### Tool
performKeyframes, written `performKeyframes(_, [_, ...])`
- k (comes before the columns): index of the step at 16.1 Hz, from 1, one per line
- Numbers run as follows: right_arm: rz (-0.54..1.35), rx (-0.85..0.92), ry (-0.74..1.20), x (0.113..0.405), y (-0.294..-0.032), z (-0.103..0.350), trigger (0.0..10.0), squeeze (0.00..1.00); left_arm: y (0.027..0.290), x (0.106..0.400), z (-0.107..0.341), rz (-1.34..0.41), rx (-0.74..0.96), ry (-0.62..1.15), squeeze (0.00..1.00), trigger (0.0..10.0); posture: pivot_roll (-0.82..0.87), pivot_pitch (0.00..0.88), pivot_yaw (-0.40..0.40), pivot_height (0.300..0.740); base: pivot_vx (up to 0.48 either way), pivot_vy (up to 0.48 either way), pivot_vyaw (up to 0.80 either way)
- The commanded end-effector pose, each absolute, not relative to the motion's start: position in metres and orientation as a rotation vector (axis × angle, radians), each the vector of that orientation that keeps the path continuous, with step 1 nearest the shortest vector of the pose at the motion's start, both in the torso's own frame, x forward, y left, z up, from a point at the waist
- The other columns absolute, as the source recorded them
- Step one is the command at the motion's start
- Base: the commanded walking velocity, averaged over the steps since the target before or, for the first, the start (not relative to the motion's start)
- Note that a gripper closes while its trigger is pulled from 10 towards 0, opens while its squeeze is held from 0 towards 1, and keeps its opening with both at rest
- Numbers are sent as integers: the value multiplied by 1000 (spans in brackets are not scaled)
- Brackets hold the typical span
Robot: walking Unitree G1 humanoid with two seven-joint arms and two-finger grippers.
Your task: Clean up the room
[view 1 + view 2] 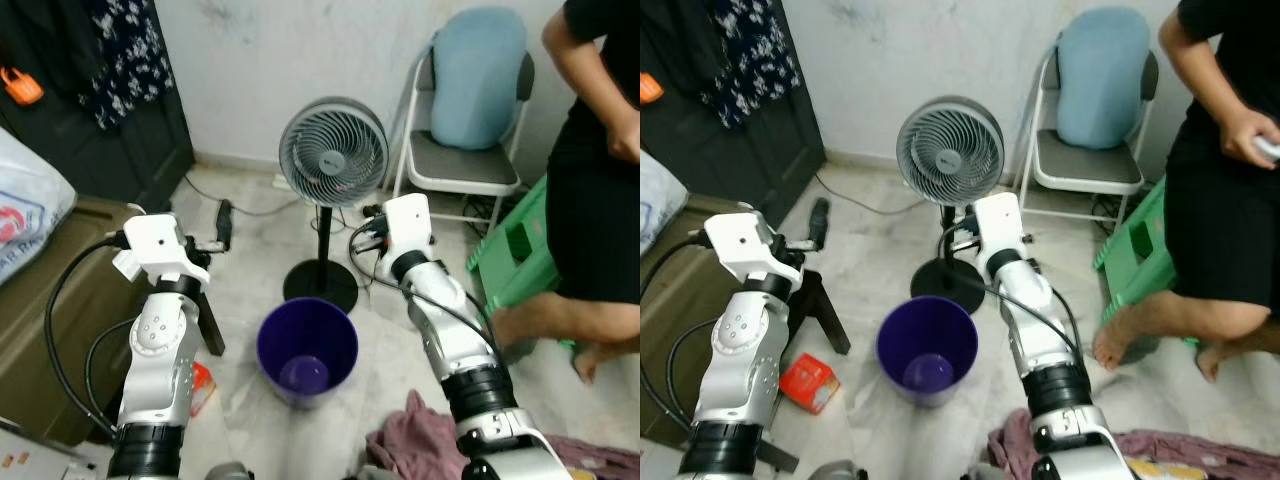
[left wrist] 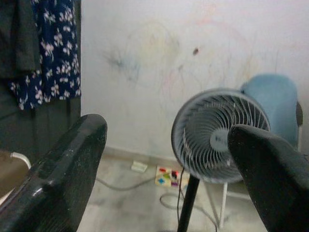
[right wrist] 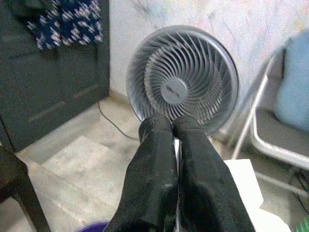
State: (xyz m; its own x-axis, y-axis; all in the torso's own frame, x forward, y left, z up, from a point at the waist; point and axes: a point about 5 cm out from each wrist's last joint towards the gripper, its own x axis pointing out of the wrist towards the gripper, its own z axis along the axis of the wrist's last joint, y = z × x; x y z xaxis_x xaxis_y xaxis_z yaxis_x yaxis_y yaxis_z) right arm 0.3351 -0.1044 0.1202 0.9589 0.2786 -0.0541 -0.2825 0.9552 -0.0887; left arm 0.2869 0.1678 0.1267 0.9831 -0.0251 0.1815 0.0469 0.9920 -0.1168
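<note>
A purple bucket (image 1: pixel 307 350) stands open on the marble floor between my two arms. A crumpled mauve cloth (image 1: pixel 420 440) lies on the floor near my right side, and a small red box (image 1: pixel 808 382) lies by my left arm. My left gripper (image 2: pixel 166 130) is raised at my left, open wide with nothing between its fingers, facing the fan. My right gripper (image 3: pixel 172 124) is held up over the far side of the bucket. It is shut with its fingers pressed together, holding a thin white piece, and points at the fan head.
A grey pedestal fan (image 1: pixel 333 155) stands just behind the bucket, with cables at its base. A folding chair (image 1: pixel 465 170) with a blue cushion, a green stool (image 1: pixel 520 250) and a person (image 1: pixel 600 180) fill the right. An olive box (image 1: pixel 50 300) and a dark cabinet (image 1: pixel 130 140) are at the left.
</note>
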Motion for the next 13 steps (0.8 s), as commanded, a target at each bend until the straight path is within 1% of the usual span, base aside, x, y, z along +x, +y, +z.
performKeyframes(1, [254, -70, 67, 335, -107, 119, 10000, 0, 172, 281, 125, -54, -100, -165, 0, 10000, 55, 16, -5, 740, 0, 0, 0])
performKeyframes(3, [220, -23, 123, 330, -109, 109, 10000, 0, 184, 269, 116, -14, -64, -114, 0, 10000, 59, 39, -1, 740, 0, 0, 0])
performKeyframes(5, [209, -9, 132, 329, -108, 108, 10000, 0, 191, 261, 113, -5, -65, -101, 0, 10000, 59, 57, 5, 740, 0, 0, 0])
performKeyframes(7, [186, 7, 144, 328, -109, 107, 10000, 0, 189, 260, 113, -16, -69, -102, 0, 10000, 57, 75, 10, 740, 0, 0, 0])
performKeyframes(10, [195, 12, 150, 324, -104, 106, 10000, 0, 181, 261, 118, -46, -79, -113, 0, 10000, 59, 101, 17, 740, 0, 0, 0])
performKeyframes(11, [182, 29, 178, 322, -103, 104, 10000, 0, 179, 257, 119, -58, -77, -109, 0, 10000, 63, 113, 21, 740, 0, 0, 0])
performKeyframes(13, [140, 35, 202, 321, -109, 102, 10000, 0, 181, 251, 118, -61, -70, -92, 0, 10000, 71, 128, 28, 740, 0, 0, 0])
